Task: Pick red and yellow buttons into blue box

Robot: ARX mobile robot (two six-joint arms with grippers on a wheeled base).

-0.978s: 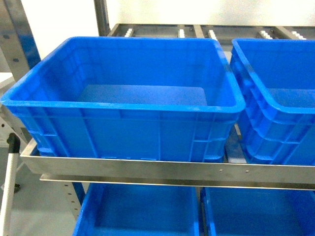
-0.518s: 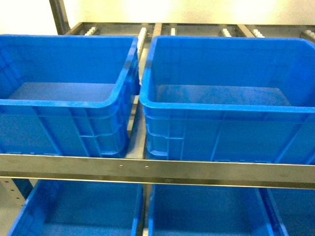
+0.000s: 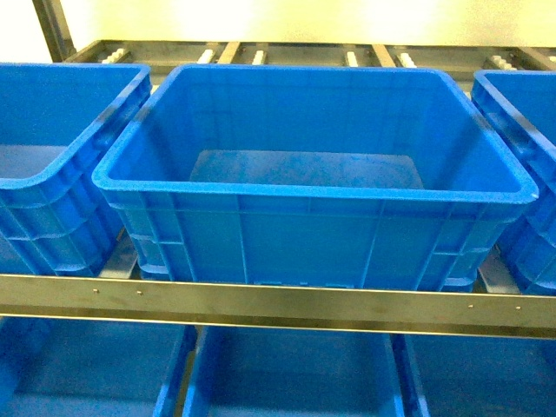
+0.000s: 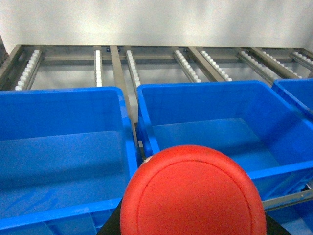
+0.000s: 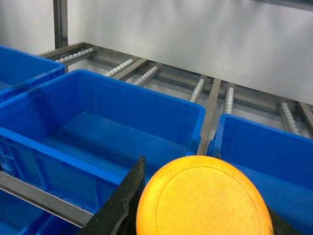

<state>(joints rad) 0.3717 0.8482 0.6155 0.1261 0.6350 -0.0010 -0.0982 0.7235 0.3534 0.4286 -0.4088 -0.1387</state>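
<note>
1. Left wrist view, item one: red button [image 4: 193, 193]. Its mushroom cap fills the lower middle of the picture, face toward the camera, right at the left pincer [image 4: 190, 223]. Only a dark edge of that pincer shows beside the cap; judged clenched on the button's body, since the cap sits up in the air at the wrist.
2. Right wrist view, item two: yellow button [image 5: 204, 198]. The cap fills the lower right, with one black finger [image 5: 122, 200] of the right pincer [image 5: 195, 220] touching its left side. Judged grasped likewise.
3. Item three: blue box [image 3: 317, 187], the deep crate in the middle of the head view, on the upper shelf. Thick rim, ribbed front wall, flat bottom. Nothing lies inside it.
4. Position of items one and two: both held short of the box, in front of the shelf rail [image 3: 278, 304], above the level of the rim. Neither is over the opening as far as the wrist views show.
5. Neighbouring stock: a like crate on the left [image 3: 52, 165] and another on the right [image 3: 526, 139]; more blue crates on the shelf below [image 3: 287, 378]; roller tracks [image 4: 134, 68] behind.
6. Progress, judged: both pick-ups done; both deposits left. Each arm has yet to reach over the rim and let go.
</note>
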